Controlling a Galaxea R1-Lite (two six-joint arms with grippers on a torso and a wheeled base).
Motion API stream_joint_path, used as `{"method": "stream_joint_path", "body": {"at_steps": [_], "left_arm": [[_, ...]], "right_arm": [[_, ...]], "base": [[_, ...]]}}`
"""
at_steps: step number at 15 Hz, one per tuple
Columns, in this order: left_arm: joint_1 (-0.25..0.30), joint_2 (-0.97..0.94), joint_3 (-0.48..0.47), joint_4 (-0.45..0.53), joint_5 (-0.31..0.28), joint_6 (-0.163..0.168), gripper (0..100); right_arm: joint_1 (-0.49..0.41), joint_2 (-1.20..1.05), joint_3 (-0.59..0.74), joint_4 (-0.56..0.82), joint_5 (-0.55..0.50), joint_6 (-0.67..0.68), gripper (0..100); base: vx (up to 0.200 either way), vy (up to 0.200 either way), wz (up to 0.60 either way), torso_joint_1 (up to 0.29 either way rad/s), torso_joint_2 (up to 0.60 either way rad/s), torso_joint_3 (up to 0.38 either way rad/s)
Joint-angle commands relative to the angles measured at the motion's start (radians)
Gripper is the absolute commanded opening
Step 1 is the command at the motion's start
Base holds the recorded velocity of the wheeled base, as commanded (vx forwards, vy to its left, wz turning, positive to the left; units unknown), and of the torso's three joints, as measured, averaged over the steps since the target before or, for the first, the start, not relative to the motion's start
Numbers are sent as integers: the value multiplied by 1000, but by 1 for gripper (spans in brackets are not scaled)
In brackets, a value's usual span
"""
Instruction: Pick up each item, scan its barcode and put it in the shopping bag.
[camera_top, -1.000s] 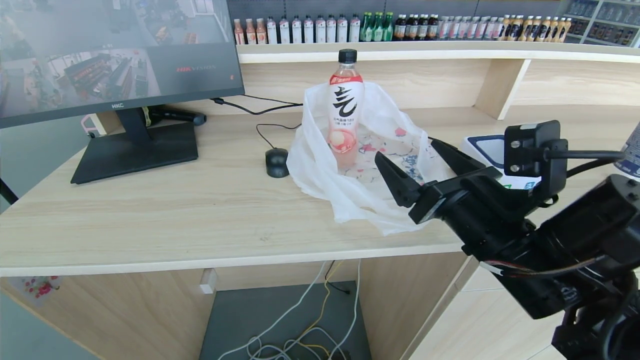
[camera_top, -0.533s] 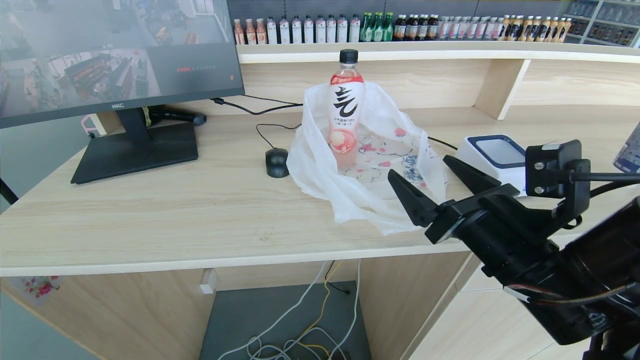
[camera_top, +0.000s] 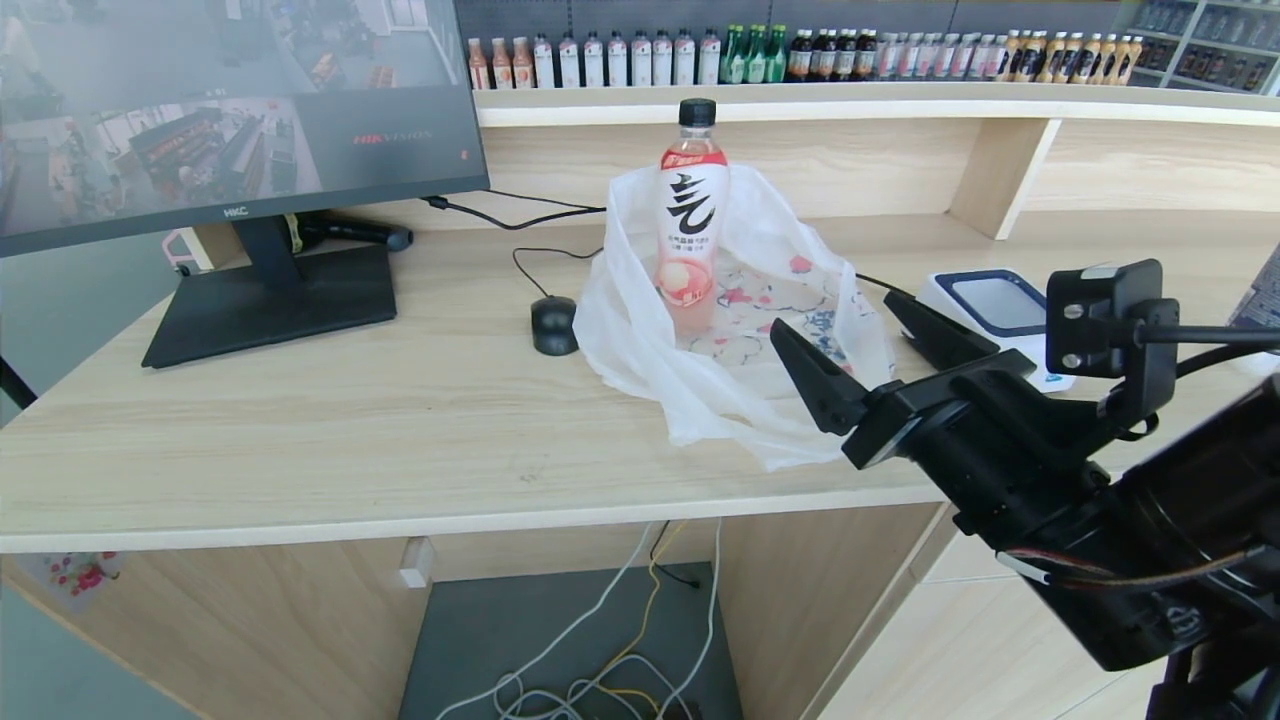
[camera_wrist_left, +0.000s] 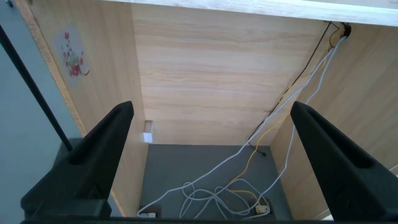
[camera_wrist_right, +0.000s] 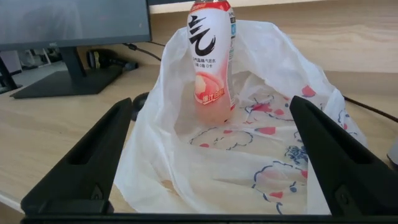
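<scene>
on the counter, head view: white shopping bag with a flower print lies open at centre-right, close to the near edge. pink bottle, black cap, stands upright inside the bag, in its far-left part. right gripper hovers at the bag's near-right side, jaws spread wide, nothing held. scanner sits right of the bag, partly behind the gripper. black mouse just left of the bag. monitor at far left. row of drinks on the far shelf.

left wrist view: left gripper below counter level, jaws wide, empty, facing a wooden panel. loose cables on the floor beneath.

right wrist view: both fingers frame the bag. bottle upright among the folds, base on the printed plastic, apart from either finger. monitor stand and mouse lie beyond the bag.
</scene>
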Motion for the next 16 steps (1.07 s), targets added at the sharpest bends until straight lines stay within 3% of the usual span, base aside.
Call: {"method": "stream_joint_path", "body": {"at_steps": [1,16], "left_arm": [[0,0,0,0,0,-1,100],[0,0,0,0,0,-4,100]], "right_arm": [[1,12,-5,-1,0,-2,100],[32,19,9,-1,0,-8,100]], "base": [[0,-200,0,-2,-2,2],[0,-200,0,2,4,3]]}}
